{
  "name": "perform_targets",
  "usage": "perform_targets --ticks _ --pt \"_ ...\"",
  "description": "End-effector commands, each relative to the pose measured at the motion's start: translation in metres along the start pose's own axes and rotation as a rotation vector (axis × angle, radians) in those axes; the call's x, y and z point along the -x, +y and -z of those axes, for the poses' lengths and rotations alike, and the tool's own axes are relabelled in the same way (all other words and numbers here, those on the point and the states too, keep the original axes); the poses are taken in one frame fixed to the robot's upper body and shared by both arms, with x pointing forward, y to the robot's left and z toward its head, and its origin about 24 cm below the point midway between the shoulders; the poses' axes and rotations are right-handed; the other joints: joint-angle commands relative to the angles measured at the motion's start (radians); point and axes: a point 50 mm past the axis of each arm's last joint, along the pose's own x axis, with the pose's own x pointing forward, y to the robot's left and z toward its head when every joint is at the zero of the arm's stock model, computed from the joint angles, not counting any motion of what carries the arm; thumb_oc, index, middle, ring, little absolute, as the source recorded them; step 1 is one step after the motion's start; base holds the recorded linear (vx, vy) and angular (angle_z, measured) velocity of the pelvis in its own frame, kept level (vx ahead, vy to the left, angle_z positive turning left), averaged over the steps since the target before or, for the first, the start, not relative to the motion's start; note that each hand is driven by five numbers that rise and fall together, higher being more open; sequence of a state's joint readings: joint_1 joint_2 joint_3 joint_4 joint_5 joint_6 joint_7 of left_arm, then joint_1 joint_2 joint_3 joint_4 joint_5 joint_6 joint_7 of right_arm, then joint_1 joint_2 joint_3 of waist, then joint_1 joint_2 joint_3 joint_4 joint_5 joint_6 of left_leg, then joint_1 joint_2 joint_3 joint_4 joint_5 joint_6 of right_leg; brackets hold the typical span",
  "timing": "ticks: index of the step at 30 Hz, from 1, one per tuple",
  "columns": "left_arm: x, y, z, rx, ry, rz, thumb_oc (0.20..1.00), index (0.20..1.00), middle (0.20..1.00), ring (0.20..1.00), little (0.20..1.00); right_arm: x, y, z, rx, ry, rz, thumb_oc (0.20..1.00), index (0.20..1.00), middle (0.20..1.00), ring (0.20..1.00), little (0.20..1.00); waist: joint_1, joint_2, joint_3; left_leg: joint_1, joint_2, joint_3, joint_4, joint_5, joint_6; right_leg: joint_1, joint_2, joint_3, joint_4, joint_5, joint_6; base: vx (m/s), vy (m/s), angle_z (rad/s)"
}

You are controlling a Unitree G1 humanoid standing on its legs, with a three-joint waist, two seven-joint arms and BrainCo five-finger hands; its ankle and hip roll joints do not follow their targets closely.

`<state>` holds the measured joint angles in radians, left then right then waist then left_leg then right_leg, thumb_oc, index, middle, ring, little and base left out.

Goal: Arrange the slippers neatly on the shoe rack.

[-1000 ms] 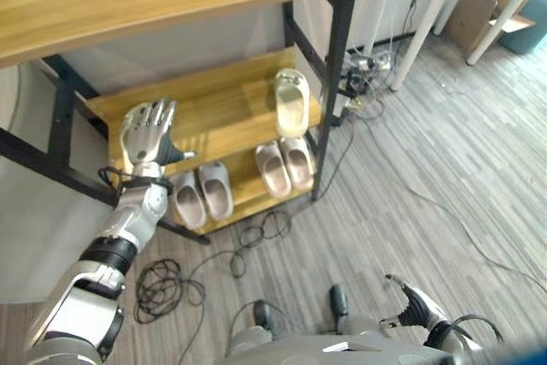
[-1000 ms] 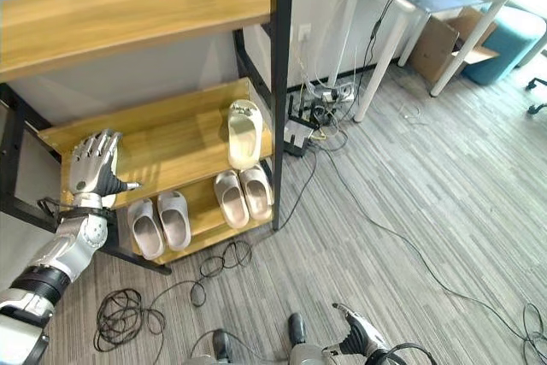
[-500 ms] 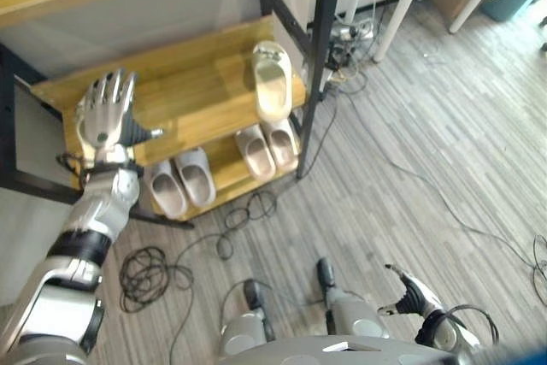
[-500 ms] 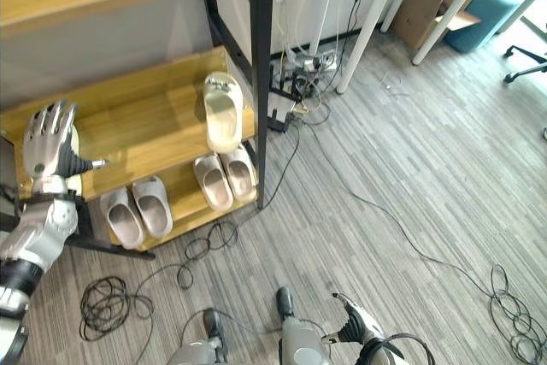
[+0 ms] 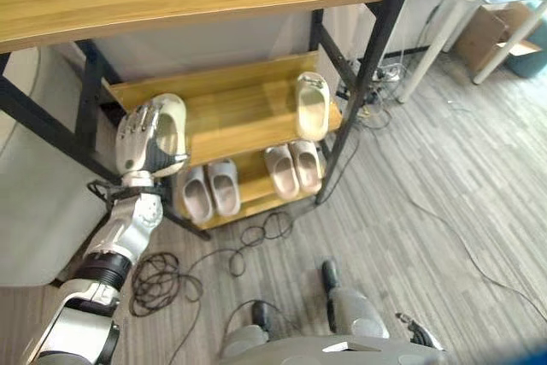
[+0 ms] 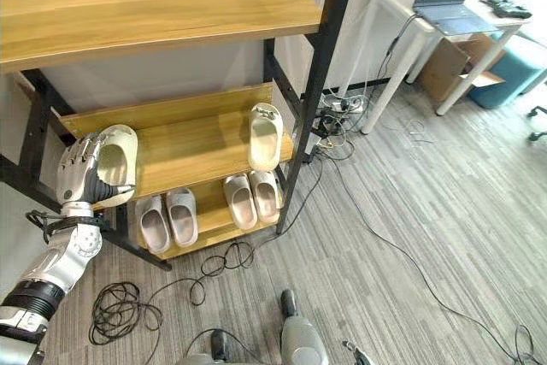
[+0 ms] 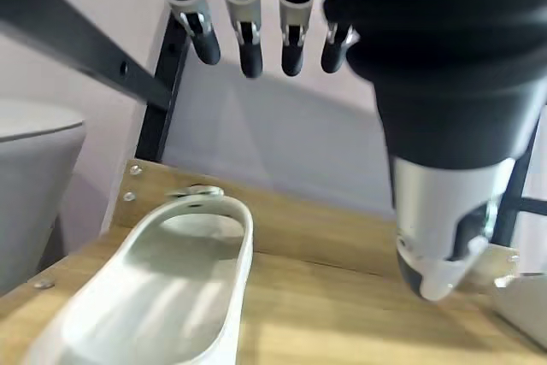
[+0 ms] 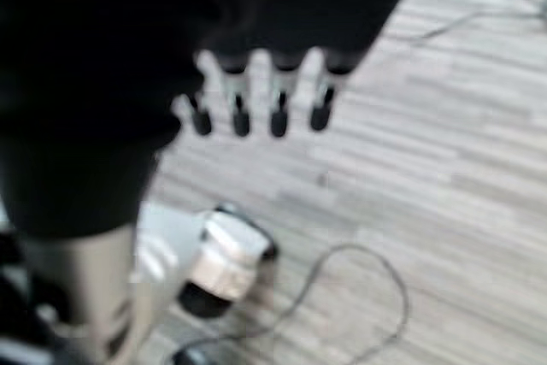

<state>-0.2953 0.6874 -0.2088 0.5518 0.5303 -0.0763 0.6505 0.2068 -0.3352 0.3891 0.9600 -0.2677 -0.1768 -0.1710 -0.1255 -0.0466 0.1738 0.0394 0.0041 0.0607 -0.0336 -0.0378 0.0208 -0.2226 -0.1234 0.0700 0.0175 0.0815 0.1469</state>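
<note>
Just past the straight, released fingers of the left hand (image 5: 141,137) — cream foam slipper (image 6: 115,156) at left of frame on the wooden middle shelf (image 5: 248,113), long axis running front-to-back, untouched.

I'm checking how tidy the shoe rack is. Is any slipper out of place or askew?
Yes. On the middle shelf the two cream slippers are split: one at the right end, the other at the left end by the open left hand. The two grey pairs on the bottom shelf sit together.
</note>
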Motion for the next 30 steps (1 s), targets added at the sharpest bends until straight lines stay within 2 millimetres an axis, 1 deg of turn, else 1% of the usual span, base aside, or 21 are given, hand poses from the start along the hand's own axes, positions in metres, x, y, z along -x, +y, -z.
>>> perform_targets --ticks 1,2,3,4,9,10,11,13,14,15,16,17,19,20,21,23,24,25,26,28,30 --pt "-0.016 0.006 -0.035 0.075 -0.149 -0.042 1.000 1.000 1.000 1.000 1.000 -0.001 -0.015 -0.002 -0.016 -0.020 0.062 1.000 1.000 1.000 1.000 1.000 -0.033 0.032 -0.038 0.047 -0.017 -0.088 0.170 -0.178 -0.035 -0.038 0.021 0.040 0.130 -0.051 0.045 0.30 -0.234 1.11" --pt "-0.012 0.002 -0.038 0.081 -0.162 -0.018 1.000 1.000 1.000 1.000 1.000 0.000 -0.012 0.001 -0.010 -0.016 0.052 1.000 1.000 1.000 1.000 1.000 -0.027 0.032 -0.071 0.069 0.015 -0.097 0.157 -0.160 -0.053 -0.015 0.042 0.033 0.140 -0.058 0.031 0.25 -0.212 0.92" --pt "-0.011 0.002 -0.038 0.080 -0.161 -0.016 1.000 1.000 1.000 1.000 1.000 0.001 -0.012 0.001 -0.010 -0.014 0.051 1.000 1.000 1.000 1.000 1.000 -0.029 0.034 -0.072 0.072 0.018 -0.100 0.154 -0.159 -0.054 -0.013 0.044 0.030 0.140 -0.059 0.029 0.30 -0.308 0.63" --pt "-0.007 -0.002 -0.039 0.097 -0.162 0.008 1.000 1.000 1.000 1.000 1.000 0.000 -0.012 0.000 -0.008 -0.022 0.047 1.000 1.000 1.000 1.000 1.000 -0.025 0.035 -0.091 0.086 0.052 -0.114 0.146 -0.139 -0.072 0.006 0.066 0.008 0.149 -0.083 0.014 0.18 -0.248 0.09" --pt "-0.001 -0.007 -0.036 0.108 -0.146 0.034 1.000 1.000 1.000 1.000 1.000 0.000 -0.017 -0.006 0.006 -0.061 0.061 1.000 1.000 1.000 1.000 1.000 -0.016 0.036 -0.115 0.099 0.119 -0.128 0.156 -0.102 -0.104 0.039 0.116 -0.025 0.159 -0.131 -0.024 0.13 -0.217 0.09" --pt "0.000 -0.007 -0.034 0.107 -0.142 0.036 1.000 1.000 1.000 1.000 1.000 0.000 -0.019 -0.009 0.005 -0.079 0.064 1.000 1.000 1.000 1.000 1.000 -0.013 0.034 -0.116 0.094 0.133 -0.129 0.168 -0.089 -0.113 0.056 0.125 -0.034 0.153 -0.144 -0.032 0.07 -0.255 0.07" --pt "-0.001 -0.005 -0.033 0.107 -0.139 0.027 1.000 1.000 1.000 1.000 1.000 0.000 -0.022 -0.012 0.003 -0.100 0.078 1.000 1.000 1.000 1.000 1.000 -0.006 0.030 -0.111 0.070 0.146 -0.134 0.200 -0.047 -0.126 0.070 0.133 -0.044 0.148 -0.147 -0.040 0.03 -0.247 0.12" --pt "-0.005 -0.002 -0.033 0.112 -0.136 0.011 1.000 1.000 1.000 1.000 1.000 0.002 -0.027 -0.019 -0.001 -0.144 0.091 1.000 1.000 1.000 1.000 1.000 -0.002 0.010 -0.104 0.016 0.170 -0.125 0.280 0.005 -0.132 0.091 0.132 -0.059 0.139 -0.159 -0.053 0.02 -0.271 0.19" --pt "-0.006 0.000 -0.031 0.117 -0.126 0.002 1.000 1.000 1.000 1.000 1.000 0.005 -0.024 -0.017 -0.006 -0.148 0.085 1.000 1.000 1.000 1.000 1.000 -0.004 0.000 -0.104 -0.006 0.189 -0.083 0.305 -0.008 -0.125 0.114 0.129 -0.078 0.133 -0.174 -0.065 0.04 -0.207 0.27" --pt "-0.006 0.000 -0.031 0.116 -0.126 0.003 1.000 1.000 1.000 1.000 1.000 0.005 -0.024 -0.016 -0.006 -0.147 0.085 1.000 1.000 1.000 1.000 1.000 -0.004 0.000 -0.104 -0.006 0.189 -0.082 0.307 -0.010 -0.125 0.115 0.130 -0.078 0.133 -0.174 -0.065 0.04 -0.144 0.40" --pt "-0.007 0.001 -0.029 0.112 -0.113 -0.005 1.000 1.000 1.000 1.000 1.000 0.007 -0.022 -0.013 -0.009 -0.138 0.080 1.000 1.000 1.000 1.000 1.000 -0.008 0.005 -0.103 -0.005 0.200 -0.031 0.246 -0.033 -0.121 0.127 0.129 -0.100 0.129 -0.189 -0.064 0.00 -0.009 0.40" --pt "-0.009 0.002 -0.029 0.112 -0.110 -0.011 1.000 1.000 1.000 1.000 1.000 0.007 -0.025 -0.012 -0.012 -0.136 0.090 1.000 1.000 1.000 1.000 1.000 -0.008 0.004 -0.102 -0.013 0.201 -0.006 0.203 -0.039 -0.124 0.134 0.122 -0.110 0.123 -0.194 -0.062 0.01 -0.008 0.35" --pt "-0.012 0.003 -0.029 0.113 -0.108 -0.022 1.000 1.000 1.000 1.000 1.000 0.007 -0.027 -0.013 -0.016 -0.138 0.099 1.000 1.000 1.000 1.000 1.000 -0.005 -0.002 -0.097 -0.050 0.197 0.010 0.186 -0.028 -0.125 0.138 0.110 -0.117 0.120 -0.198 -0.060 0.00 0.033 0.39" --pt "-0.016 0.005 -0.028 0.109 -0.101 -0.031 1.000 1.000 1.000 1.000 1.000 0.006 -0.029 -0.014 -0.023 -0.141 0.110 1.000 1.000 1.000 1.000 1.000 0.002 -0.009 -0.088 -0.106 0.192 0.015 0.180 -0.001 -0.126 0.146 0.103 -0.118 0.119 -0.199 -0.061 0.02 0.037 0.46" --pt "-0.020 0.009 -0.028 0.102 -0.105 -0.046 1.000 1.000 1.000 1.000 1.000 0.006 -0.030 -0.014 -0.031 -0.140 0.116 1.000 1.000 1.000 1.000 1.000 0.015 -0.017 -0.072 -0.166 0.190 0.016 0.174 0.046 -0.131 0.166 0.103 -0.120 0.119 -0.202 -0.061 0.05 0.006 0.33" --pt "-0.026 0.016 -0.026 0.094 -0.103 -0.070 1.000 1.000 1.000 1.000 1.000 0.006 -0.029 -0.015 -0.036 -0.143 0.121 1.000 1.000 1.000 1.000 1.000 0.038 -0.031 -0.045 -0.253 0.185 0.012 0.160 0.085 -0.135 0.198 0.110 -0.113 0.118 -0.207 -0.063 0.11 0.023 0.16" --pt "-0.028 0.020 -0.024 0.081 -0.102 -0.077 1.000 1.000 1.000 1.000 1.000 0.008 -0.024 -0.014 -0.047 -0.136 0.110 1.000 1.000 1.000 1.000 1.000 0.038 -0.020 -0.044 -0.251 0.181 0.015 0.099 0.100 -0.137 0.210 0.122 -0.101 0.122 -0.218 -0.056 0.13 0.068 0.14" --pt "-0.028 0.020 -0.024 0.082 -0.102 -0.076 1.000 1.000 1.000 1.000 1.000 0.008 -0.024 -0.013 -0.046 -0.135 0.110 1.000 1.000 1.000 1.000 1.000 0.040 -0.021 -0.043 -0.243 0.181 0.018 0.087 0.105 -0.137 0.212 0.122 -0.099 0.122 -0.218 -0.056 0.15 0.105 0.05" --pt "-0.029 0.021 -0.026 0.080 -0.114 -0.078 1.000 1.000 1.000 1.000 1.000 0.010 -0.021 -0.010 -0.055 -0.125 0.105 1.000 1.000 1.000 1.000 1.000 0.034 -0.010 -0.049 -0.228 0.180 0.018 0.078 0.120 -0.136 0.217 0.125 -0.094 0.124 -0.221 -0.053 0.11 0.085 -0.24" --pt "-0.026 0.018 -0.024 0.077 -0.106 -0.067 1.000 1.000 1.000 1.000 1.000 0.010 -0.017 -0.008 -0.069 -0.108 0.097 1.000 1.000 1.000 1.000 1.000 0.023 0.003 -0.068 -0.202 0.171 0.013 0.057 0.129 -0.134 0.227 0.116 -0.077 0.124 -0.226 -0.046 0.17 0.151 -0.50" --pt "-0.025 0.017 -0.022 0.059 -0.110 -0.056 1.000 1.000 1.000 1.000 1.000 0.010 -0.013 -0.005 -0.093 -0.087 0.087 1.000 1.000 1.000 1.000 1.000 0.015 0.010 -0.087 -0.173 0.157 0.032 0.053 0.123 -0.126 0.232 0.098 -0.052 0.123 -0.226 -0.036 0.19 0.169 -0.34"
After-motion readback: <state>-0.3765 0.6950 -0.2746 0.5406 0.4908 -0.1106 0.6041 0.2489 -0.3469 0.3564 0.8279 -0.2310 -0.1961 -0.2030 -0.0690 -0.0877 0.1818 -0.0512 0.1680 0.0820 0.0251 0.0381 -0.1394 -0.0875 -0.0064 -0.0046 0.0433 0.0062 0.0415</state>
